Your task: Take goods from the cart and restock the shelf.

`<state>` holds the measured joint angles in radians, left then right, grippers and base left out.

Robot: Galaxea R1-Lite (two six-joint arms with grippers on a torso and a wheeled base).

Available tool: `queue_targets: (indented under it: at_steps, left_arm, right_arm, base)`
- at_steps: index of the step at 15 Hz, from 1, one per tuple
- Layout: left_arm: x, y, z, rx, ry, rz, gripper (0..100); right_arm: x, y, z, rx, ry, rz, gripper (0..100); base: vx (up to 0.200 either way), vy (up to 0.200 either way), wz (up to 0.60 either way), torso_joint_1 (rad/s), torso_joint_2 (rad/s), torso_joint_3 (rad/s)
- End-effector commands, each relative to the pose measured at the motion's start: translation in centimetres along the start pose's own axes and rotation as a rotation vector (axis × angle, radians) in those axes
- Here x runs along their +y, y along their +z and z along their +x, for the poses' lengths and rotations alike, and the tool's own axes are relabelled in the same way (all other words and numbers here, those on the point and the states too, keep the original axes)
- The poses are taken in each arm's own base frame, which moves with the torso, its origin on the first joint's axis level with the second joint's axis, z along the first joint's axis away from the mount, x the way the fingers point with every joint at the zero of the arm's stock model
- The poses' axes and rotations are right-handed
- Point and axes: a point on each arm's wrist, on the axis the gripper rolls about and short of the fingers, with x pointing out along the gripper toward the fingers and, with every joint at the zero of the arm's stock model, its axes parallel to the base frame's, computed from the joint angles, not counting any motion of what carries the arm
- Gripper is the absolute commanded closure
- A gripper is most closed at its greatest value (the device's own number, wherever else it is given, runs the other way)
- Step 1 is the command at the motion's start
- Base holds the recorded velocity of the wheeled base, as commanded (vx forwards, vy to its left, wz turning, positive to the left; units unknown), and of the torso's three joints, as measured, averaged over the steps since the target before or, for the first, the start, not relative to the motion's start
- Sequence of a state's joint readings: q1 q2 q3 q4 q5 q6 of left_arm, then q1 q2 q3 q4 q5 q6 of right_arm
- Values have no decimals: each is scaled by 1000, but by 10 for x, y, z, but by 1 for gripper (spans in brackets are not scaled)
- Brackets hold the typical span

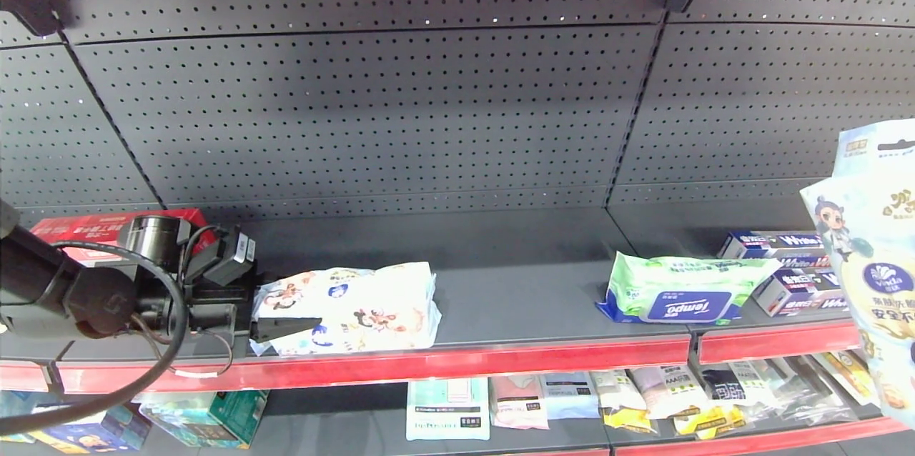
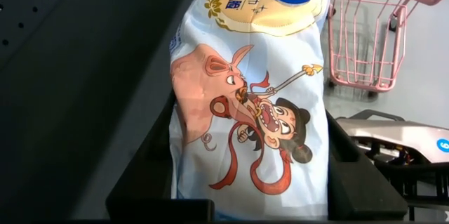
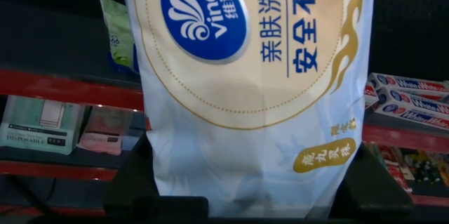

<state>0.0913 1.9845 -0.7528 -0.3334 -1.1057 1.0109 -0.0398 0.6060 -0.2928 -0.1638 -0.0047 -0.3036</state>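
Lying on the shelf (image 1: 529,284) by its front lip, the cartoon pack (image 1: 357,306) is pinched between the fingers of the left gripper (image 2: 252,189), whose wrist view adds a pink cart (image 2: 361,41) beyond. The right gripper (image 3: 252,192) clamps a second pack (image 1: 876,263), held aloft before the shelf.

Cartoon-printed white pack (image 1: 350,309) — red shelf edge (image 1: 457,363), grey perforated panel (image 1: 372,113), pink cart (image 2: 359,82)

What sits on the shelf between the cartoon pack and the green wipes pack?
Nothing; in the head view the shelf board is bare between the cartoon pack and the green wipes pack.
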Motion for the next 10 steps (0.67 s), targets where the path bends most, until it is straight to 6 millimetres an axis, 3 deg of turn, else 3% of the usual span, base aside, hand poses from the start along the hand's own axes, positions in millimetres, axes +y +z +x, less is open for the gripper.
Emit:
queue_targets:
  at_steps: [1,10]
  left_arm:
    - [1,0,0,-2,2,8,100]
    - [-9,-3,7,16,-11,22,100]
  right_arm:
    - [0,0,0,-1,0,0,100]
    - [0,1,0,-3,-1,0,100]
  base:
    - [0,0,0,0,0,0]
    - [0,0,0,0,0,0]
